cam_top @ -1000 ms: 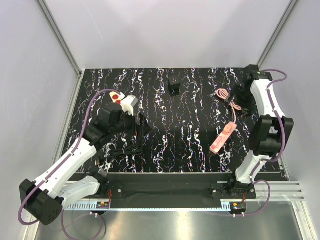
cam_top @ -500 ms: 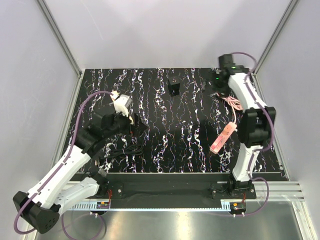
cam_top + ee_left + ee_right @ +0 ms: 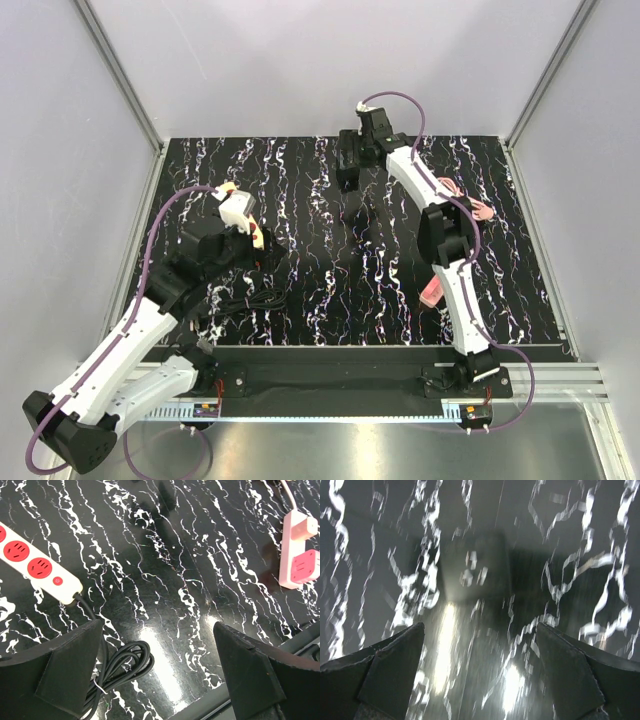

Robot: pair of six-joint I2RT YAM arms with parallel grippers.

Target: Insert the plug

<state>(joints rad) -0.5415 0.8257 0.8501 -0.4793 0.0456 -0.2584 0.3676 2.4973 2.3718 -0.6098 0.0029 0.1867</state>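
A small black plug block (image 3: 475, 572) sits on the black marbled table, blurred, ahead of my open, empty right gripper (image 3: 480, 680). In the top view that gripper (image 3: 347, 172) hovers at the back centre over the plug's spot, and the plug cannot be told apart from it. A pink power strip (image 3: 300, 550) lies at the right, partly behind the right arm in the top view (image 3: 432, 291). My left gripper (image 3: 157, 630) is open and empty above the table, at the left in the top view (image 3: 266, 248).
A white power strip with red sockets (image 3: 35, 562) lies at the left, its black cable coiled (image 3: 120, 667) near the left finger. A pink cable (image 3: 470, 205) loops at the back right. Grey walls enclose the table (image 3: 330, 300).
My right arm has swung from the back right corner leftward to the back centre, over the black plug. My left gripper has shifted slightly.
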